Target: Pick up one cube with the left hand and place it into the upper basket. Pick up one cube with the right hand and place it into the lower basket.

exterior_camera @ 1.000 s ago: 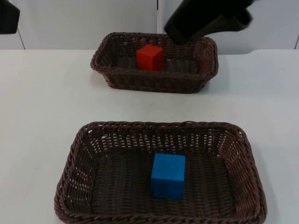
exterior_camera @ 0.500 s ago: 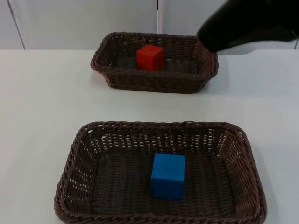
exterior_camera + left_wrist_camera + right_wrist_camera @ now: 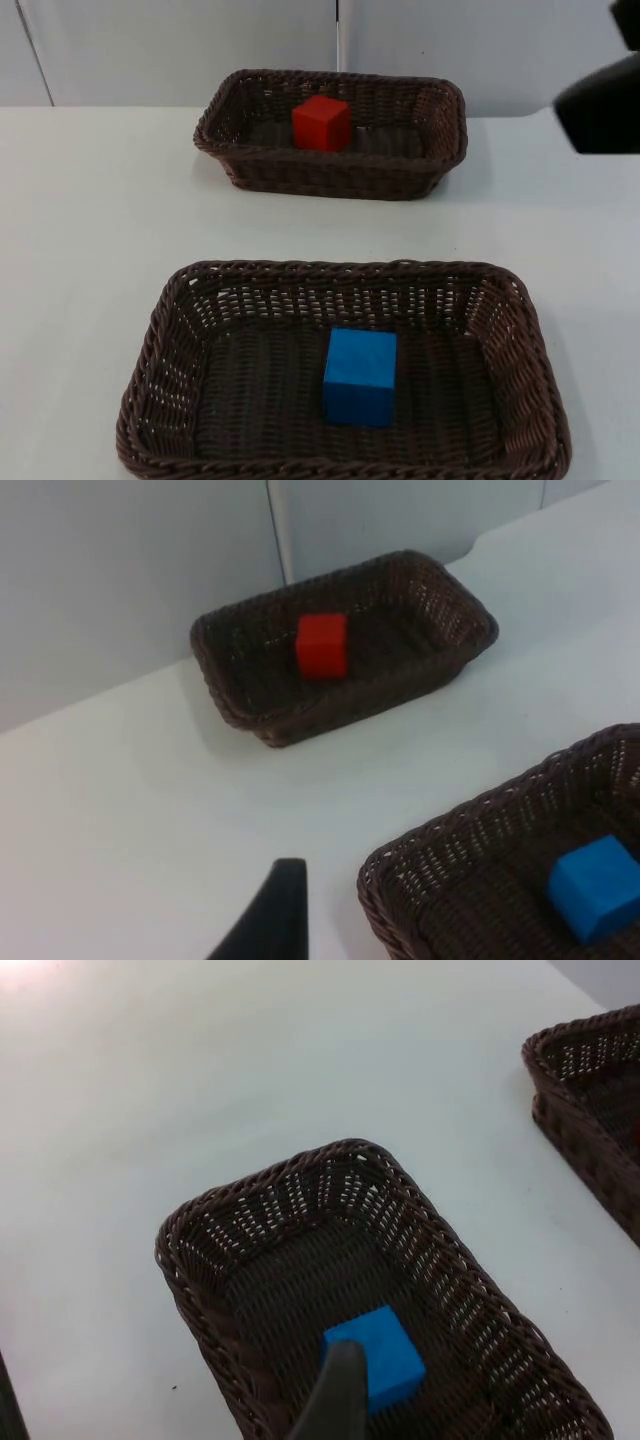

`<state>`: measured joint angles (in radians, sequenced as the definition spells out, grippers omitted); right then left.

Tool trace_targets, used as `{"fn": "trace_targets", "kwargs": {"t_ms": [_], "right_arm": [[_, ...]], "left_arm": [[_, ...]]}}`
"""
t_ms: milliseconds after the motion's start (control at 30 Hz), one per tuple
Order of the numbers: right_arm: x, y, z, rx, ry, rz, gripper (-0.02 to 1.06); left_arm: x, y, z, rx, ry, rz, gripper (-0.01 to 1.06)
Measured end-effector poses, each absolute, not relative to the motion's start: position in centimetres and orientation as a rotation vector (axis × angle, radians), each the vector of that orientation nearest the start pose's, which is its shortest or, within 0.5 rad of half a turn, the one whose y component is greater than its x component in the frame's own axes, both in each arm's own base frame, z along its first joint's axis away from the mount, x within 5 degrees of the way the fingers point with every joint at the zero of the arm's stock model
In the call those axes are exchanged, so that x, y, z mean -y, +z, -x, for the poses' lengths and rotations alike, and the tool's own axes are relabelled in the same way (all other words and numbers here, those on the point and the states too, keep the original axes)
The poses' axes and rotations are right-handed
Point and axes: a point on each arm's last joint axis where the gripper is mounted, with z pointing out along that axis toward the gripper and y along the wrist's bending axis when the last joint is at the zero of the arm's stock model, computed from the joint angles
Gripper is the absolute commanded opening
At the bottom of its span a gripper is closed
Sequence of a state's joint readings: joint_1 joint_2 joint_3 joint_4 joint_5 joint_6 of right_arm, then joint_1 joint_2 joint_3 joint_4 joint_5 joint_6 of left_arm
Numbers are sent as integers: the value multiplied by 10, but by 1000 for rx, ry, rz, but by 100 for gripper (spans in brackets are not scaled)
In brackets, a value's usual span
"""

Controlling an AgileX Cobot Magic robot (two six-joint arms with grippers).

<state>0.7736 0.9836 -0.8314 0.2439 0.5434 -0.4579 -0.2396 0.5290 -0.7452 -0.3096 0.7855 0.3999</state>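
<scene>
While both cubes sit in baskets, the arms are the only things to account for, so the lines run from the jaws outward.

Right gripper (image 3: 600, 115): a dark shape at the table's right edge, beside the upper basket and apart from it. Its jaws stand part open. One black fingertip shows in the right wrist view, over the lower basket, and it holds nothing.

Left gripper (image 3: 270, 920): off to the left, still moving, out of the top view. One fingertip shows, so the jaw state cannot be told; nothing is in it.

What changed: a second ago the right arm hung over the upper basket's right rim; half a second ago it had slid rightward; now it is clear of the basket altogether. The cubes have not moved across these pictures.

What that means: the arm looks to be retreating after its placement. By my reading, both placements are finished and only the return to rest remains.

Upper basket (image 3: 330, 175): brown wicker, near the partition, holding the red cube (image 3: 321, 123) left of its middle, upright on the floor.

Lower basket (image 3: 345, 280): same weave, nearer the camera, holding the blue cube (image 3: 360, 377) near the middle of its floor, flat and free of the walls.

Table (image 3: 90, 220): white, with the baskets well apart on it.
</scene>
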Motion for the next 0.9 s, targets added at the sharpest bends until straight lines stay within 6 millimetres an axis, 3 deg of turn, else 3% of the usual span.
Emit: {"fn": "trace_targets", "kwargs": {"t_ms": [467,900], "right_arm": [[-110,334,-97,-1791,477,1039,72],[-83,334,-69,-1721,511,978,72]], "left_arm": [[27,358,-23,-1859,-287,-524,105],[12,353,17,-1769,-239,-447,105]]}}
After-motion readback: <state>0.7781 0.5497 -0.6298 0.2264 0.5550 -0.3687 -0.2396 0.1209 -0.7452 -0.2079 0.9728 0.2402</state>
